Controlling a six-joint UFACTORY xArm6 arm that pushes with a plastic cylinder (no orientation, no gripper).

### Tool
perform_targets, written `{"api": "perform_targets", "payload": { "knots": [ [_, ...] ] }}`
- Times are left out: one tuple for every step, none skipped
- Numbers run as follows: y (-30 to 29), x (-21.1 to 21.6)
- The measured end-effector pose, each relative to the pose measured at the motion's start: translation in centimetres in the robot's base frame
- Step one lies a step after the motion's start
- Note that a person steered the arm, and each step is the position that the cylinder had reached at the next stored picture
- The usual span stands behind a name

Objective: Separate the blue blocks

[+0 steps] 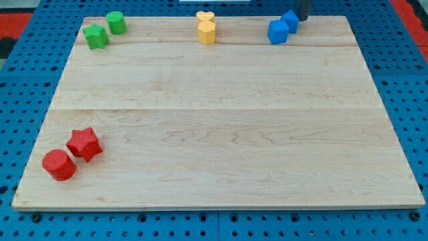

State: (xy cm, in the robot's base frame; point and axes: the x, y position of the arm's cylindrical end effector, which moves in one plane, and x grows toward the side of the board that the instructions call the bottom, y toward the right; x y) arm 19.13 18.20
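Two blue blocks touch at the view's top right: a larger blue cube-like block [277, 31] and a smaller blue block [291, 20] just up and right of it. My tip [302, 19] is the lower end of a dark rod at the top edge, right beside the smaller blue block on its right, touching or nearly so.
The wooden board [221, 120] lies on a blue pegboard. A green star [96, 36] and a green cylinder [116, 23] sit top left. Two yellow blocks [206, 28] sit top centre. A red star [85, 143] and a red cylinder [59, 165] sit bottom left.
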Motion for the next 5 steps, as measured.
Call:
{"api": "perform_targets", "payload": {
  "knots": [
    [-0.02, 0.00],
    [-0.07, 0.00],
    [-0.07, 0.38],
    [-0.21, 0.42],
    [-0.66, 0.09]
  ]
}}
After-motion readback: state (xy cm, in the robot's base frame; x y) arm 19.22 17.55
